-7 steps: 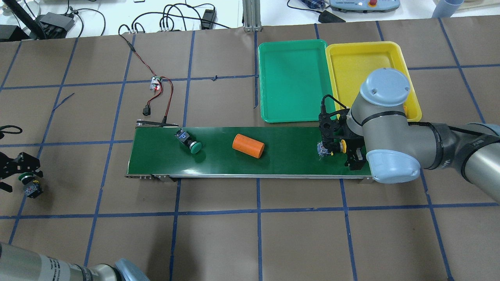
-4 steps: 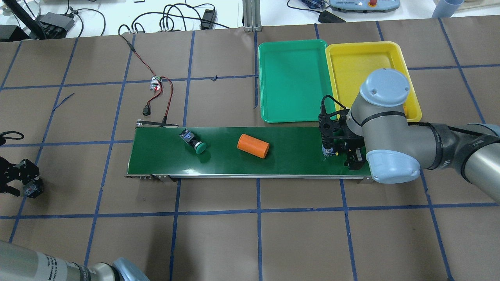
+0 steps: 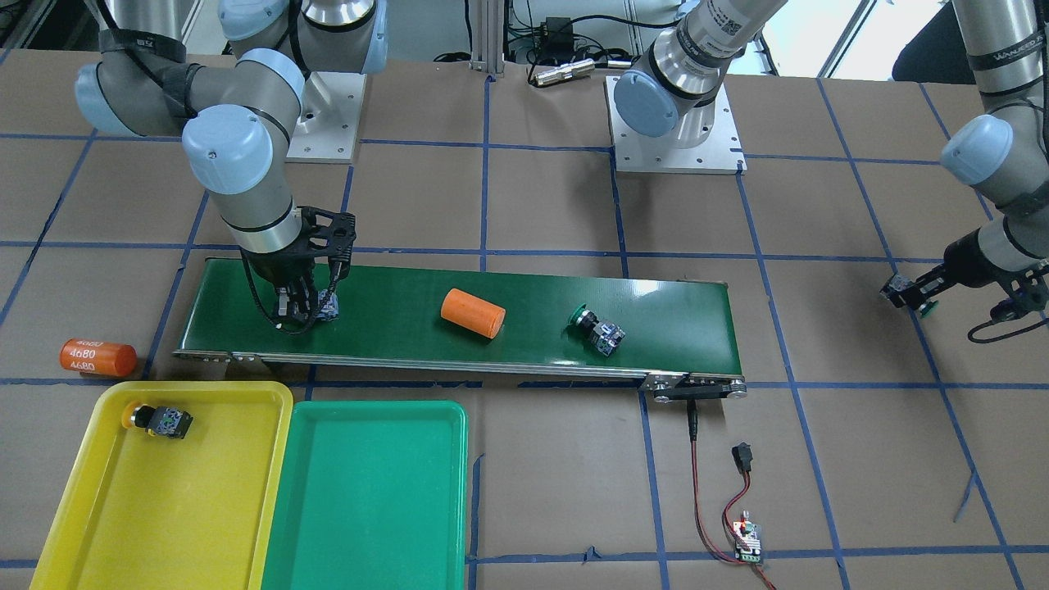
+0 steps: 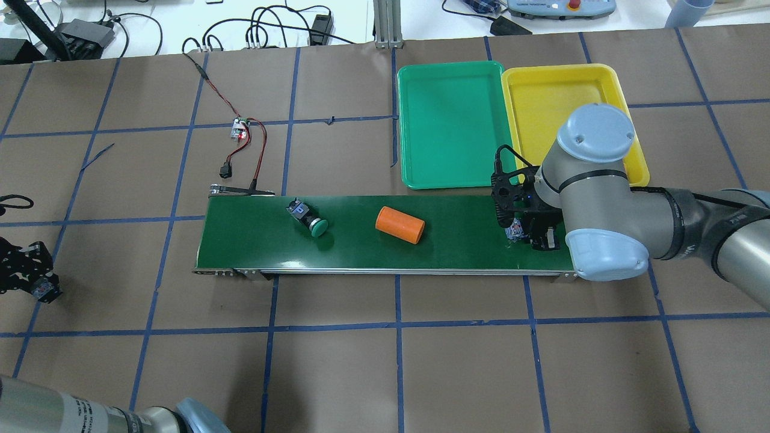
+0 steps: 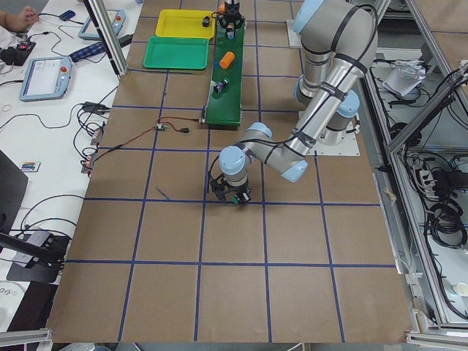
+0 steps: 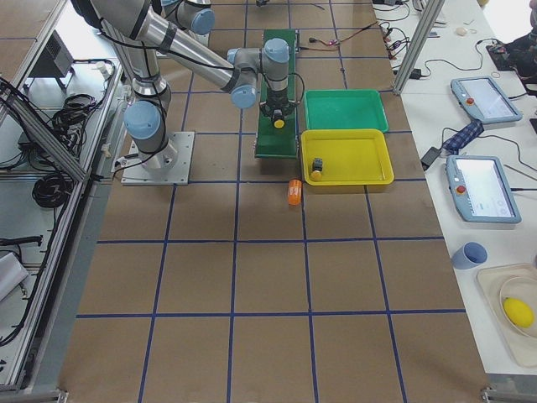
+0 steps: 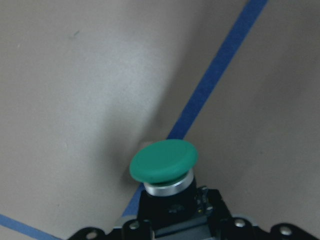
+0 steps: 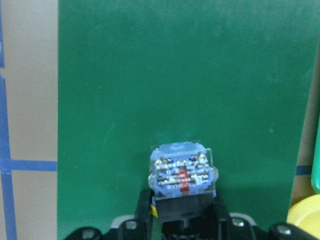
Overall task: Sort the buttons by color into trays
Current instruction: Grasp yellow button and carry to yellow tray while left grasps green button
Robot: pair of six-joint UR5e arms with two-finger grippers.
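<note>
Grip comes first here: the right gripper (image 4: 522, 231) stands over the conveyor belt (image 4: 469, 228) at its tray end, its fingers closing on the blocky body of the yellow-capped button (image 8: 182, 172). The terminal end points along the belt and the cap (image 6: 278, 123) shows only in the right side view. The button has not yet cleared the belt.

In the overhead view the yellow tray (image 4: 559, 69) lies at about 12 to 1 o'clock from this gripper, and the green tray (image 4: 451, 65) at 11 o'clock. The sound course, I judge, is a straight lift first, then a short carry toward 1 o'clock. The claw should part low over bare tray floor, away from the sorted button (image 3: 160, 420) near the tray's belt-side corner.

On the belt, at 9 o'clock from the gripper, lie an orange cylinder (image 4: 400, 225) and, further along, the loose green button (image 4: 310, 218); neither should be brushed.

The left gripper (image 3: 914, 299), well apart at the table's far side, is closed on the held green button (image 7: 163, 160), cap outward.
</note>
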